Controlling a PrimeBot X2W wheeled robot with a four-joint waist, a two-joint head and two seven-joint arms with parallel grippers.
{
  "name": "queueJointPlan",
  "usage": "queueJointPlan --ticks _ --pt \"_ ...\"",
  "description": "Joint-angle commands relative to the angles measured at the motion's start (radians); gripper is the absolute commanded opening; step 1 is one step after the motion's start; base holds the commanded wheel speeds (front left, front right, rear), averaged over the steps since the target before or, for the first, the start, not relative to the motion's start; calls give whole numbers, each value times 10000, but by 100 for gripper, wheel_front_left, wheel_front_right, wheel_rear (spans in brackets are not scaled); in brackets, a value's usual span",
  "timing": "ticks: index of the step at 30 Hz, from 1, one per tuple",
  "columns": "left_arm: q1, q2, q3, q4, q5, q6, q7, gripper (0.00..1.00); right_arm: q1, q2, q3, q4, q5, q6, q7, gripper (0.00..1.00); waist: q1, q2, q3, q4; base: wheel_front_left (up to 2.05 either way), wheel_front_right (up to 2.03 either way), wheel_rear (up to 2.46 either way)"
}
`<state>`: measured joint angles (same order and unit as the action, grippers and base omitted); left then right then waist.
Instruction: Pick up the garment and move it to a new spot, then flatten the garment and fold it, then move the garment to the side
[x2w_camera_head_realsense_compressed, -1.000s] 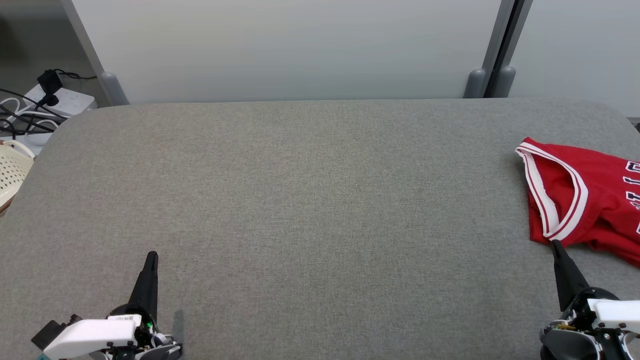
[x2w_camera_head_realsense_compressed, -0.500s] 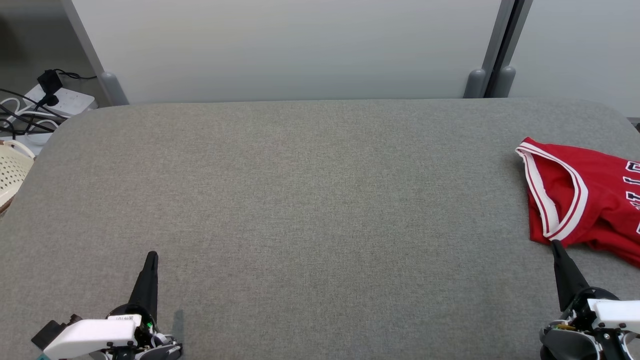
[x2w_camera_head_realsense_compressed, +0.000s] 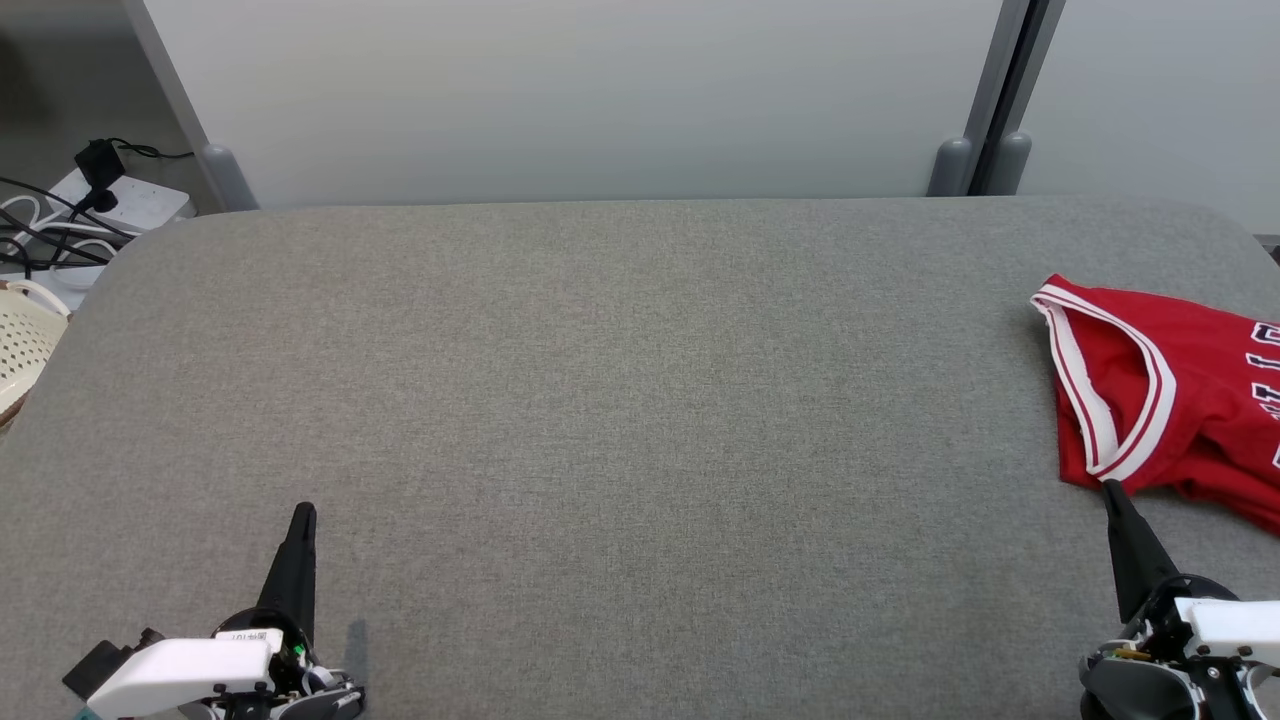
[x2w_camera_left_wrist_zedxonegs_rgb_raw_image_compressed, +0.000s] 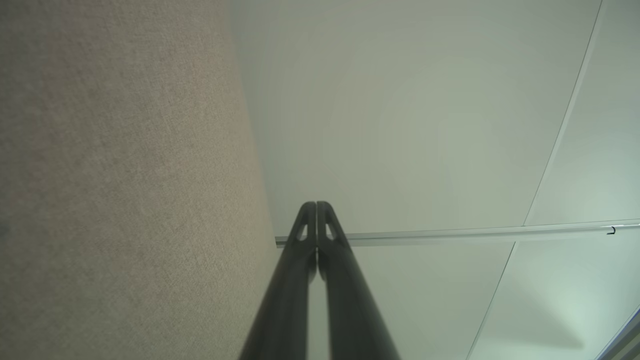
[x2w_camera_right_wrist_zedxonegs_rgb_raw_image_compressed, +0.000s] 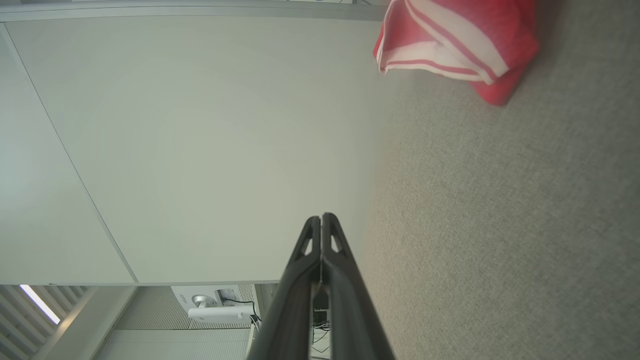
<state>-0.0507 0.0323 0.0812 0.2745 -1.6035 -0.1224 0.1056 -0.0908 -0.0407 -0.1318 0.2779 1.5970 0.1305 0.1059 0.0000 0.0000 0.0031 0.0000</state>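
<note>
The garment (x2w_camera_head_realsense_compressed: 1170, 390) is a red jersey with white and red trim, lying crumpled at the right edge of the grey table (x2w_camera_head_realsense_compressed: 600, 400) and cut off by the head view's right border. Its folded trim (x2w_camera_right_wrist_zedxonegs_rgb_raw_image_compressed: 450, 40) also shows at the top of the right wrist view. My right gripper (x2w_camera_head_realsense_compressed: 1108, 490) is shut at the lower right, its tip just short of the garment's near edge, holding nothing. Over bare table at the lower left, my left gripper (x2w_camera_head_realsense_compressed: 303, 512) is shut and empty. The wrist views show each pair of fingers pressed together, left gripper (x2w_camera_left_wrist_zedxonegs_rgb_raw_image_compressed: 316, 205) and right gripper (x2w_camera_right_wrist_zedxonegs_rgb_raw_image_compressed: 321, 217).
A pale partition wall (x2w_camera_head_realsense_compressed: 580, 100) with grey posts (x2w_camera_head_realsense_compressed: 950, 165) stands behind the table. Off the table's left end are a power strip with black cables (x2w_camera_head_realsense_compressed: 95, 200) and a cream perforated basket (x2w_camera_head_realsense_compressed: 25, 350). The table's middle and left are open grey cloth.
</note>
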Motion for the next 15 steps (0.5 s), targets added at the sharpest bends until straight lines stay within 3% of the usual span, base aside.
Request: queueJointPlan --ticks 1,15 --pt "-574 179 323 -293 -54 -83 74 0 -171 -95 180 -332 116 2 73 0 0 0 0 0 0 0 0" --pt "-574 179 323 -293 -54 -83 74 0 -171 -95 181 -332 117 2 73 0 0 0 0 0 0 0 0"
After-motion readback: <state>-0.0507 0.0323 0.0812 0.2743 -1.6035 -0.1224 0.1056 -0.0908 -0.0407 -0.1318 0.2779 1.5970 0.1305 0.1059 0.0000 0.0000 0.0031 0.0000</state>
